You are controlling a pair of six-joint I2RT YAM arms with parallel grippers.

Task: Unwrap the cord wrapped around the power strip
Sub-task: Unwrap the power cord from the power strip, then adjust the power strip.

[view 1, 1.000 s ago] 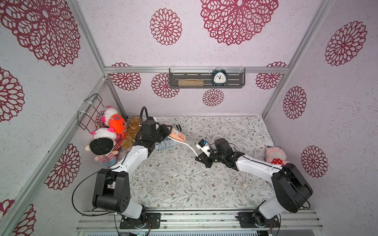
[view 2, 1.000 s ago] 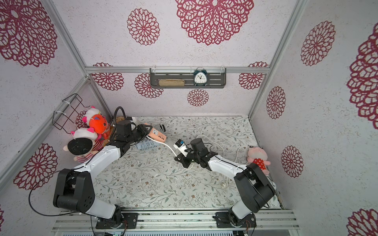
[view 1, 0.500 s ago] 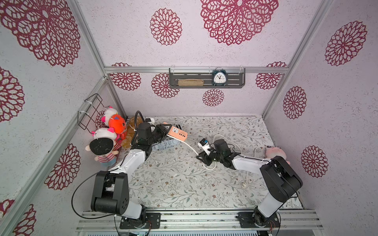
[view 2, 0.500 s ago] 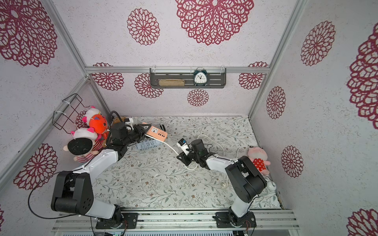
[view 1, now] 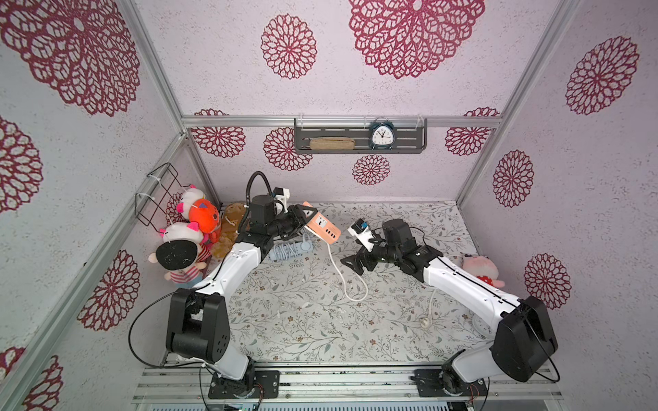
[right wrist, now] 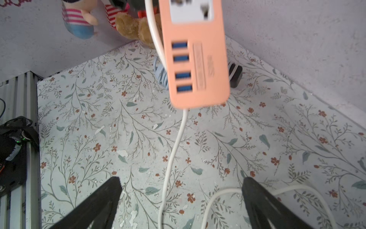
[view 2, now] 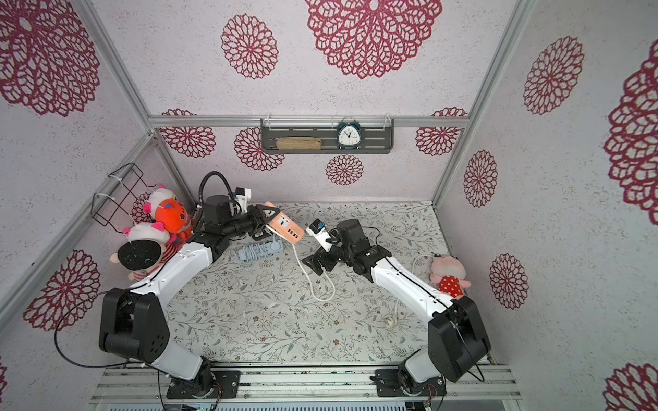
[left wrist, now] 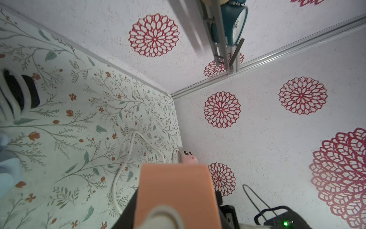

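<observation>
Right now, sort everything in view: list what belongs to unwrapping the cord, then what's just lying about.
Job in hand: orange power strip, its white cord, left gripper clamping the strip, right gripper open.

Lying about: pale blue coiled bundle, plush toys, alarm clock.

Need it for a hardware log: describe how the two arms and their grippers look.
The left arm and right arm have white shells with bulky black joint housings. The left gripper and right gripper are black, with tapering triangular fingers. A white camera block sits at each wrist. A black ribbed hose arcs over the left wrist; thin black cables loop by the bases.
</observation>
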